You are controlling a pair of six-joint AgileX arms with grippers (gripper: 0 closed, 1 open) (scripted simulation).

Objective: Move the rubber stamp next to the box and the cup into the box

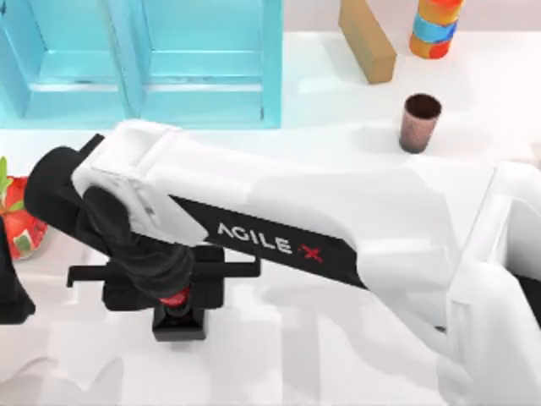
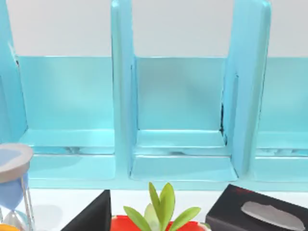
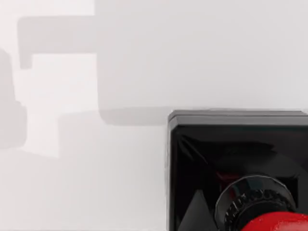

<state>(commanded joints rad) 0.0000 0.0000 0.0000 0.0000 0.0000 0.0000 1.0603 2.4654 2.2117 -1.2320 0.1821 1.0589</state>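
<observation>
the white desk (image 1: 338,355) carries everything, and the turquoise box (image 1: 169,68), an open divided rack, stands along its far edge at the top view's left. the right arm (image 1: 279,220) reaches from the right side across the desk, ending in front of the box. its end effector (image 1: 175,292) sits over the rubber stamp (image 1: 178,317), which stands upright on the desk in front of the box and well apart from it; the dark fingers lie either side of the red knob, but i cannot tell whether they are clamped on it or loose. in the right wrist view the stamp's black square base (image 3: 236,163) fills one corner with the knob just above it. the cup (image 1: 419,123) stands upright to the right of the box, well apart from it. a tan block (image 1: 368,38) and a striped cylinder (image 1: 435,25) lie beyond the cup. in the left wrist view a black tissue box (image 2: 260,211), a small green plant (image 2: 161,207) and an hourglass (image 2: 14,187) stand in front of the box.
</observation>
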